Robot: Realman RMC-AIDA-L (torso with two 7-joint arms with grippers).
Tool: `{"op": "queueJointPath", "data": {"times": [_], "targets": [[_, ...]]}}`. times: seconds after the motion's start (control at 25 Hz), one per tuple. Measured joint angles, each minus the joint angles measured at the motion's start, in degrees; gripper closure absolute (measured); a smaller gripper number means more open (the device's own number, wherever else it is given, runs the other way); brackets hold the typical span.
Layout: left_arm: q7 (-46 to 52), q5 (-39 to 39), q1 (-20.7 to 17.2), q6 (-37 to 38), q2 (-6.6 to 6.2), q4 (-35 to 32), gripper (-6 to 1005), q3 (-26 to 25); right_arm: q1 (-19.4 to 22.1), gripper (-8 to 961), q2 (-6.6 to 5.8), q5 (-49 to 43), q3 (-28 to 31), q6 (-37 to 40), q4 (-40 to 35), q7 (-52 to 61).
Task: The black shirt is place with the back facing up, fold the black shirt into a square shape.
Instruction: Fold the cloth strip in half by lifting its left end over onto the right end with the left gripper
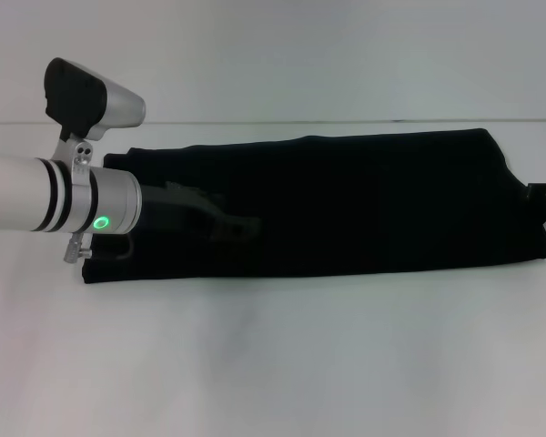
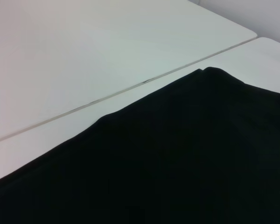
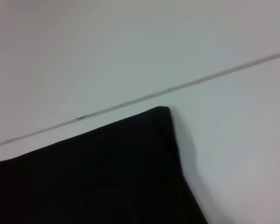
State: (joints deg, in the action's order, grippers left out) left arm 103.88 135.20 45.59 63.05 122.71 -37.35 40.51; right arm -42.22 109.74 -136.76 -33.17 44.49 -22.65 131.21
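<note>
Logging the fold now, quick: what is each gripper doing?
Left gripper: over the black shirt, cannot be told.
Right gripper: at the shirt's right edge, cannot be told.

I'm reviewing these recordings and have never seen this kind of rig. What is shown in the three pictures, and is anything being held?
A two-armed robot works at a white table. The head camera looks down on a black shirt, already folded into a long band. The left arm reaches over the shirt's left end, its left claw dark against the cloth, so a grip cannot be judged. The right claw barely shows at the shirt's right end. The other two pictures come from wrist cameras and show only shirt and table.
</note>
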Motion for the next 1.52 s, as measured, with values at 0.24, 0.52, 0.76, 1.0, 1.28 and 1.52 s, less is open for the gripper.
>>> {"op": "queueJointPath", "data": {"times": [0.24, 0.52, 0.76, 1.0, 1.28, 1.52], "targets": [[0.1, -0.1, 0.1, -0.2, 0.09, 0.0, 231, -0.4, -0.5, 298, 0.97, 0.5, 0.5, -0.4, 0.4, -1.1], [0.2, -0.4, 0.2, -0.2, 0.09, 0.0, 232, -0.5, -0.5, 297, 1.09, 5.3, 0.5, 2.6, 0.0, -3.4], [0.2, -0.7, 0.2, -0.7, 0.13, 0.0, 230, -0.5, -0.6, 297, 1.02, 6.4, 0.2, 4.4, -0.1, -3.9], [0.2, -0.7, 0.1, -1.3, 0.16, 0.0, 231, -0.4, -0.5, 297, 1.29, 6.2, 0.0, 3.4, 0.4, -4.0], [0.2, -0.7, 0.2, -1.6, 0.24, 0.1, 231, -0.4, 0.3, 298, 1.59, 6.1, -0.1, 1.6, 0.5, -4.1], [0.2, -0.7, 0.2, -1.7, 0.25, 0.0, 232, -0.4, 0.3, 297, 2.27, 6.3, 0.0, 1.3, 0.6, -4.6]]}}
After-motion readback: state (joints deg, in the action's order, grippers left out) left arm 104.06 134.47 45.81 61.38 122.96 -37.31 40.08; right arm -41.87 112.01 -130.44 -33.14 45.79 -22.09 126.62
